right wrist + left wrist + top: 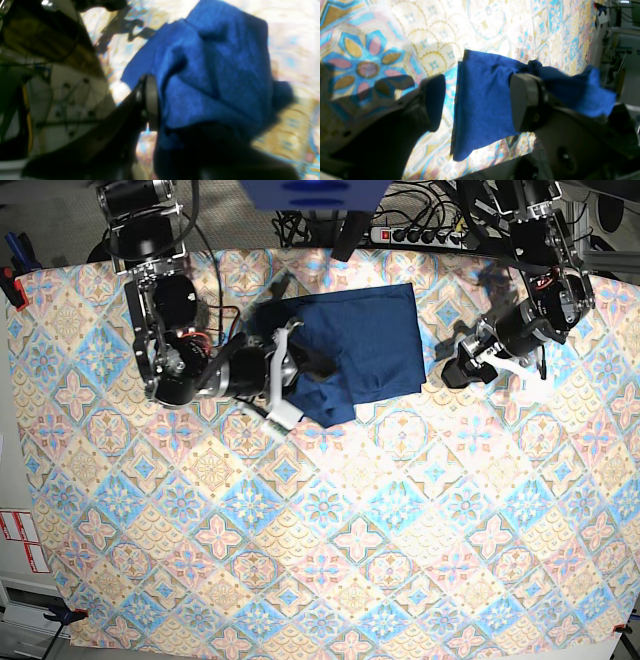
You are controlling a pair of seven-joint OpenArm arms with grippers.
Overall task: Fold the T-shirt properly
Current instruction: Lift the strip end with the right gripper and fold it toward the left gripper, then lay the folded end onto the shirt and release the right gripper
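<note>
The T-shirt (365, 345) is a dark blue garment lying partly folded at the back middle of the patterned table. Its left edge is bunched and lifted. My right gripper (303, 375) is at that left edge, shut on the bunched fabric. In the right wrist view the T-shirt (215, 65) heaps up over the gripper (187, 120); one finger (151, 100) shows and the other is hidden under cloth. My left gripper (457, 361) stands open to the right of the shirt, apart from it. In the left wrist view the T-shirt (482, 105) lies beyond the open gripper (477, 85).
A patterned cloth (300, 520) covers the whole table. A power strip (420, 234) and cables lie past the back edge. The table's edge (495, 165) shows near the shirt in the left wrist view. Red and white labels (15, 540) sit off the table's left side.
</note>
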